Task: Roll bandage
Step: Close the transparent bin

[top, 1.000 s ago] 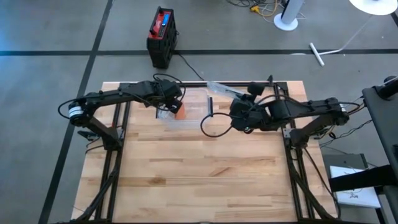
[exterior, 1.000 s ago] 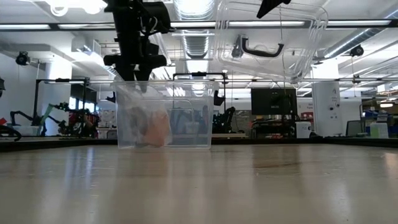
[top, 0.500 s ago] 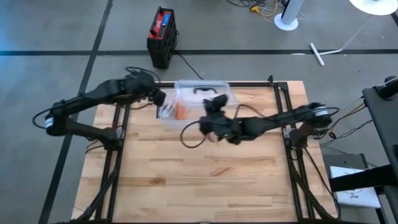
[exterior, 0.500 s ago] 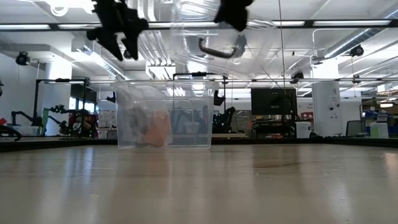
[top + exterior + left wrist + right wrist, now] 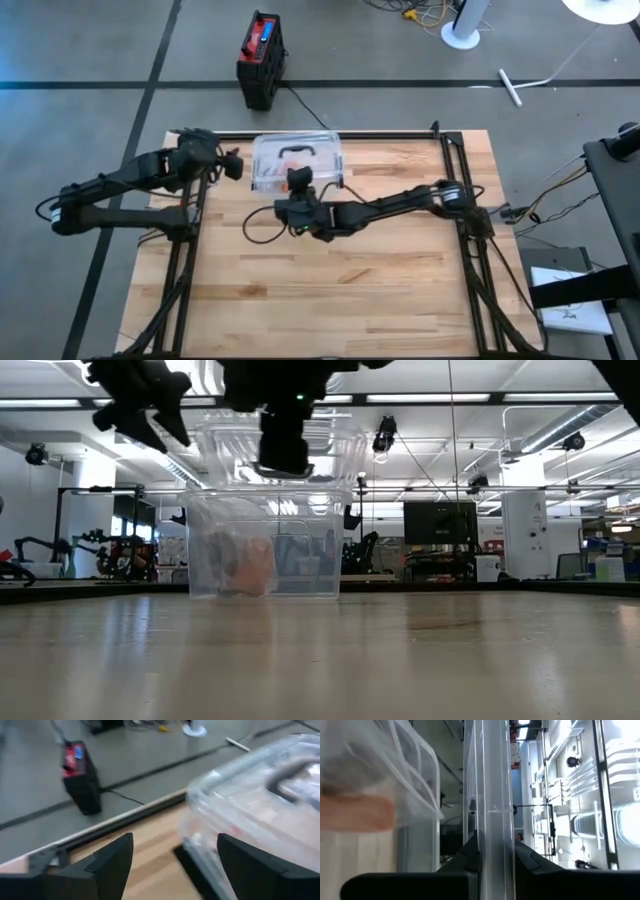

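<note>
Closing step in hand, by the look of it: rolled bandage already boxed, lid going on.

Pale wooden slatted table point(image 5: 330, 270), bare across most of its top. At its far edge, a clear plastic storage box point(image 5: 262, 555), upright. Above it, a clear plastic lid with a dark handle point(image 5: 297, 155), hovering over the rim, not yet seated, as seen in the low view. Right gripper point(image 5: 298, 182) reaching across from the right side, fingers clamped on the lid's near edge. Left gripper point(image 5: 230, 166) off beside the box near the table's far left corner, fingers spread, holding nothing. Inside the box, toward its left, a small orange-pink bandage roll point(image 5: 250, 568), resting on the floor.

Next move probably calls for opening the right gripper, letting the lid go onto the box.
</note>
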`<state>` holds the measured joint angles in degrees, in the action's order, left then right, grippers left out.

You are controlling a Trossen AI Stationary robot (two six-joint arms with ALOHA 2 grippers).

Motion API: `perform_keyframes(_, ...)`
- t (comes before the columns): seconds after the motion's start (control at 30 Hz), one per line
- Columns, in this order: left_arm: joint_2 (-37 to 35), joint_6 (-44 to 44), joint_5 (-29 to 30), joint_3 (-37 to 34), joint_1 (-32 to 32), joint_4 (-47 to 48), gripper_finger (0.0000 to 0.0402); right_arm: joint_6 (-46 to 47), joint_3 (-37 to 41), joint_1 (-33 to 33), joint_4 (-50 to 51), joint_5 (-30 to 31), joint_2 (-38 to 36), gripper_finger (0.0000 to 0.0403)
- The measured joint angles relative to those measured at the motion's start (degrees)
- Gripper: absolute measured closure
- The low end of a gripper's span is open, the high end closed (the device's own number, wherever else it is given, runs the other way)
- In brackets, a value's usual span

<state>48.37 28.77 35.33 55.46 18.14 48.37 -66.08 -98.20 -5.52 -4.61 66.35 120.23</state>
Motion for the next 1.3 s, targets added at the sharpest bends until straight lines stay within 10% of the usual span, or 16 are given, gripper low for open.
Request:
perform_keyframes(0.4,-7.7,-1.3,0.3,-5.9,-0.1,-0.1,0.0125,-3.0,-17.3,-1.9,7.9,7.5,13.3,0.0351)
perform_keyframes(0.8,-8.2,-1.1,-1.0,-7.4,-0.1,-1.9,0.0141,8.0,-17.7,-3.4,17.9,7.5,13.7,0.0334)
perform_keyframes(1.3,-7.2,-1.3,-3.2,-7.4,-0.1,-3.1,0.0134,22.0,-19.6,-4.1,27.5,4.4,12.0,0.014)
